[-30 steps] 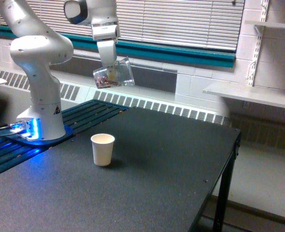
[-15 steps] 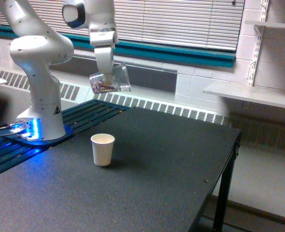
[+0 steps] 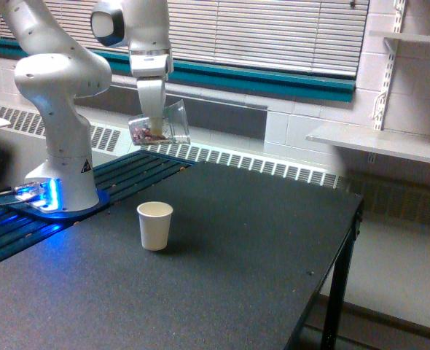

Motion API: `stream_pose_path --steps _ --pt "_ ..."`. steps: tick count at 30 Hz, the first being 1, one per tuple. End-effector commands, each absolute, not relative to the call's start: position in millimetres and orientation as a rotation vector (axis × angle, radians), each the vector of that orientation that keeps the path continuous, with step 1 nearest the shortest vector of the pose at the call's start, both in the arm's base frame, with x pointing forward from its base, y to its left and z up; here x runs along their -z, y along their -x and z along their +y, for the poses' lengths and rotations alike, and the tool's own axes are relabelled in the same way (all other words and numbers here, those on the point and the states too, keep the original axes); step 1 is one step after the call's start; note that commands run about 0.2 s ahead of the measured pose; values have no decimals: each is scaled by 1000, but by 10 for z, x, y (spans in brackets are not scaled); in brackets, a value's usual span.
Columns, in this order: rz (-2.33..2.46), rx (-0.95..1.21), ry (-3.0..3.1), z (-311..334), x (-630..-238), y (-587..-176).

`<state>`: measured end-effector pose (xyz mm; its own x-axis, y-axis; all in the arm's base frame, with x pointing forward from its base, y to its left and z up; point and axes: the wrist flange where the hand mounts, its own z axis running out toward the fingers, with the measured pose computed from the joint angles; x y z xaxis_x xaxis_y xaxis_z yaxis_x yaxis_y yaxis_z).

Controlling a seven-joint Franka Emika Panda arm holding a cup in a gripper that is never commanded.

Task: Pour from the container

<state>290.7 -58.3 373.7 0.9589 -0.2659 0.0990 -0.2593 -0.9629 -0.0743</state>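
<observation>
One view only, from outside the arm. Gripper [image 3: 152,120] clenched on the container [image 3: 160,125], high above the table [image 3: 259,240]. Container tipped on its side, wide rim toward the exterior view's right, reddish bits inside. Small white paper cup [image 3: 155,225] upright on the table, well below, apart.

The gripper [image 3: 154,125] clasps the container [image 3: 161,125], tipped on its side with its rim toward the exterior view's right, reddish bits at its low end. It hangs above the paper cup [image 3: 155,225], which stands upright on the dark surface [image 3: 222,270].
</observation>
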Motion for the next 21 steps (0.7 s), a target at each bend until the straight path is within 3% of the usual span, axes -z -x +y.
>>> stream_pose_path --steps 1,21 --pt "366 99 3055 -629 -3600 -2785" --pt "320 28 3073 -762 -3468 -2674"
